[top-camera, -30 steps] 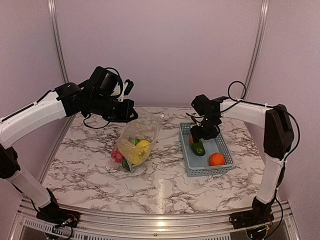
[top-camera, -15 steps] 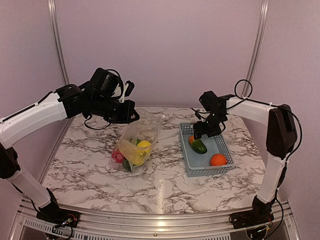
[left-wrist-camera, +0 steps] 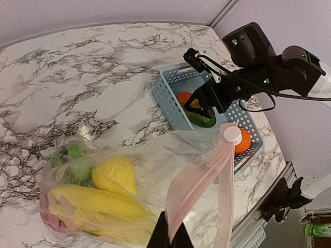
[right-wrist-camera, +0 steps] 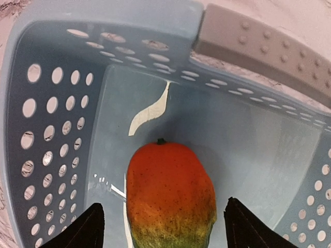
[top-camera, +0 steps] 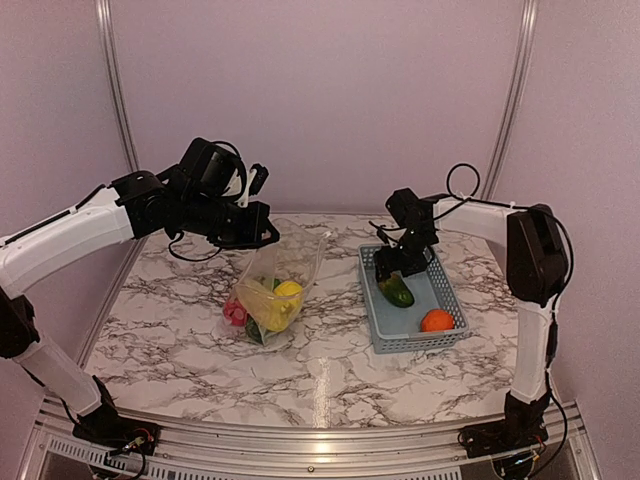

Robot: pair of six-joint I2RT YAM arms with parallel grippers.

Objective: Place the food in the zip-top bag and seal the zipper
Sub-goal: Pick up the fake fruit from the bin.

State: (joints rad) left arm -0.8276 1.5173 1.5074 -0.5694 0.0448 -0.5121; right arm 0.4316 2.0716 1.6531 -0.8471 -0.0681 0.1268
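My left pincer (left-wrist-camera: 169,238) clenches the pinkish zip strip (left-wrist-camera: 199,181) of the clear plastic bag (left-wrist-camera: 155,160); my right pincer (right-wrist-camera: 164,228) gapes astride a red-green toy fruit (right-wrist-camera: 168,188).

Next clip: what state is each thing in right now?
zip-top bag: held up by its mouth, open, partly filled.
zipper: unsealed, pinched by the left gripper.
left gripper: shut on the zipper.
right gripper: open, fingers either side of the mango.
mango: lying in the basket, not gripped.
orange: lying in the basket.
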